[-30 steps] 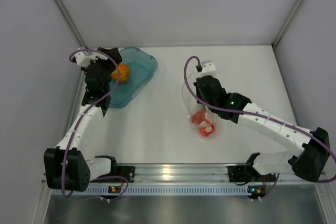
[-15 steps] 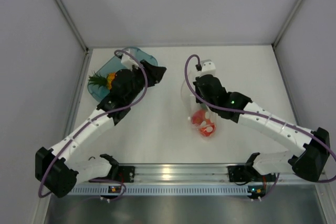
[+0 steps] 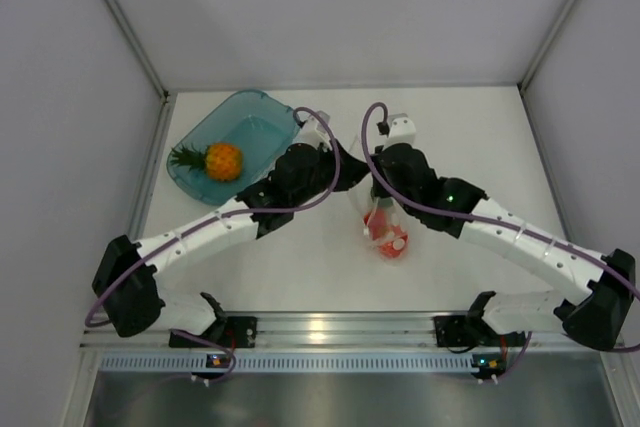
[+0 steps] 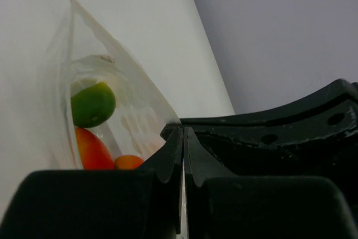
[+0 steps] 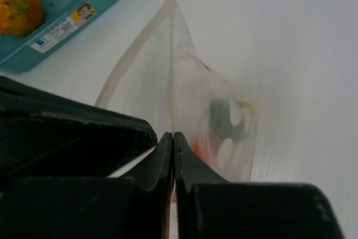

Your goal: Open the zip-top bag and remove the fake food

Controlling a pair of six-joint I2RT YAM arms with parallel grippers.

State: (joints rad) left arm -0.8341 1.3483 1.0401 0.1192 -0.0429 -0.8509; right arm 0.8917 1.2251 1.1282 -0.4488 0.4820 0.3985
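Observation:
The zip-top bag (image 3: pixel 392 247) stands mid-table, a clear pouch with fake food inside: red-orange fruits (image 3: pixel 384 228) in the top view, and a green fruit (image 4: pixel 93 103), a red one (image 4: pixel 91 149) and an orange one (image 4: pixel 128 162) in the left wrist view. My right gripper (image 3: pixel 376 205) is shut on the bag's upper edge; the film (image 5: pixel 179 76) runs straight into its jaws (image 5: pixel 172 138). My left gripper (image 3: pixel 348 175) is shut just beside that edge, jaws together (image 4: pixel 183 135), nothing clearly between them. The orange pineapple (image 3: pixel 222 160) lies in the teal tray (image 3: pixel 262 115).
The teal tray (image 5: pixel 72 20) sits at the back left, close to the bag, with the pineapple (image 5: pixel 17 5) at its left end. Both arms cross the middle of the table and nearly touch above the bag. White walls enclose the table.
My left gripper has left the tray, swung right to the bag and gone from open to shut. The pineapple now lies in the tray. The right gripper has kept its hold.

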